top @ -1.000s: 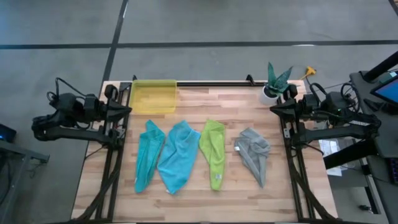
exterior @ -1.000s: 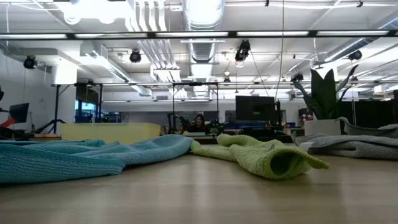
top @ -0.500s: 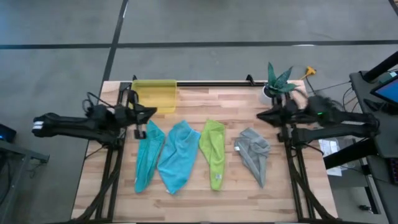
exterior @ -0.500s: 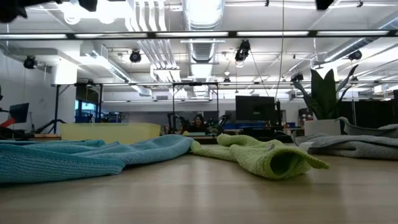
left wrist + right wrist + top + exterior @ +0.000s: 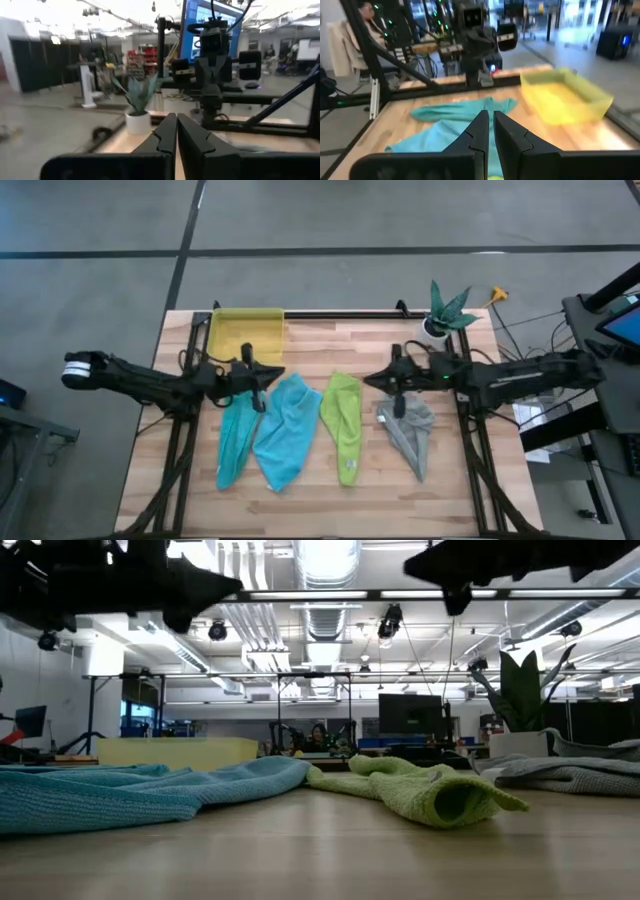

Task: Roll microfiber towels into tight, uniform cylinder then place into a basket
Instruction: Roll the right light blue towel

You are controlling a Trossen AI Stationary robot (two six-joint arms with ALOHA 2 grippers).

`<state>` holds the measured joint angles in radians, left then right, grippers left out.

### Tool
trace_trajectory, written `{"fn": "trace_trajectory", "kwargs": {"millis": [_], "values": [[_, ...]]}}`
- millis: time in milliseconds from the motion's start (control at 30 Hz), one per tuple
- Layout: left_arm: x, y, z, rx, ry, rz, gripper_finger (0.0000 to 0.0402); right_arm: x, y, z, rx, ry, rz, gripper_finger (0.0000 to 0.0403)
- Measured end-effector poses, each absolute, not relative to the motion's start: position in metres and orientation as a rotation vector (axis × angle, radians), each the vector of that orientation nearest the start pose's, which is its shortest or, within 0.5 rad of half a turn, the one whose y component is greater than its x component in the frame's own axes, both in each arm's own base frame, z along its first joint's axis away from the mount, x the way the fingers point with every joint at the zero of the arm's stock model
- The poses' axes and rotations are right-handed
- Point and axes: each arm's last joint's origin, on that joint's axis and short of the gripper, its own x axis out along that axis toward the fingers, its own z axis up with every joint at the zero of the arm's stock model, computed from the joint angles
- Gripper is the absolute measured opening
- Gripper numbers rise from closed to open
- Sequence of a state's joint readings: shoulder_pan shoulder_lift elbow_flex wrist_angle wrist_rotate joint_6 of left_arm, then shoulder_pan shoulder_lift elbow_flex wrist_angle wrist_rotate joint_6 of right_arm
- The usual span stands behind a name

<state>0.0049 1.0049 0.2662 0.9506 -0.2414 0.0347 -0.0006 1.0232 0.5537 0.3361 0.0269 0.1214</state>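
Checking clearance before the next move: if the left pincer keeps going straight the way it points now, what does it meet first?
Likely the right pincer. The left pincer, shut, points across the table above the light blue towel, and the left wrist view shows the right arm dead ahead. Heights look similar in the low view, but depth is uncertain.

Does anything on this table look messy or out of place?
Only the cloths look untidy. The teal towel, light blue towel, lime green towel and grey towel lie crumpled and skewed in a row, none rolled. The yellow basket holds nothing.
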Motion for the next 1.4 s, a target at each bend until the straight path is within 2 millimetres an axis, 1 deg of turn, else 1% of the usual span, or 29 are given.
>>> {"fn": "trace_trajectory", "kwargs": {"millis": [100,167,267,367,467,567,633,700,767,833,900,967,1133,1233,1300,1400], "values": [[0.199,0.008,0.219,-0.041,-0.178,0.244,0.0000,0.242,-0.001,0.245,0.176,0.214,-0.047,0.0022],[0.202,0.008,0.215,-0.038,-0.158,0.240,0.0000,0.251,-0.001,0.238,0.185,0.260,-0.053,0.0022],[0.205,0.008,0.217,-0.009,-0.156,0.240,0.0000,0.268,-0.001,0.244,0.148,0.254,-0.049,0.0022],[0.208,0.008,0.226,0.057,-0.173,0.251,0.0000,0.283,-0.003,0.257,0.120,0.224,-0.048,0.0022],[0.212,0.009,0.240,0.073,-0.192,0.261,0.0000,0.297,-0.003,0.263,0.128,0.220,-0.049,0.0022],[0.213,0.008,0.239,0.078,-0.056,0.220,0.0000,0.310,-0.003,0.260,0.166,0.253,-0.055,0.0022],[0.209,0.007,0.232,0.092,0.097,0.202,0.0000,0.317,-0.002,0.252,0.193,0.328,-0.065,0.0022],[0.206,0.007,0.234,0.078,0.207,0.203,0.0000,0.324,-0.002,0.242,0.198,0.425,-0.076,0.0022],[0.199,0.007,0.233,0.060,0.327,0.217,0.0000,0.332,-0.003,0.238,0.197,0.485,-0.084,0.0022],[0.195,0.008,0.231,0.044,0.404,0.221,0.0000,0.339,-0.003,0.234,0.189,0.561,-0.090,0.0022],[0.190,0.008,0.231,0.031,0.434,0.225,0.0000,0.346,-0.003,0.234,0.168,0.617,-0.089,0.0022],[0.190,0.007,0.231,0.028,0.422,0.225,0.0000,0.352,-0.003,0.234,0.145,0.676,-0.087,0.0022],[0.192,0.008,0.217,0.068,0.507,0.217,0.0000,0.364,-0.003,0.229,0.103,0.739,-0.077,0.0022],[0.198,0.008,0.208,0.105,0.557,0.232,0.0003,0.365,-0.005,0.223,0.053,0.758,-0.112,0.0022],[0.202,0.008,0.201,0.102,0.597,0.232,0.0017,0.363,-0.007,0.221,0.020,0.770,-0.174,0.0022],[0.210,0.007,0.190,0.072,0.636,0.229,0.0055,0.356,-0.009,0.217,0.006,0.789,-0.239,0.0022]]}}
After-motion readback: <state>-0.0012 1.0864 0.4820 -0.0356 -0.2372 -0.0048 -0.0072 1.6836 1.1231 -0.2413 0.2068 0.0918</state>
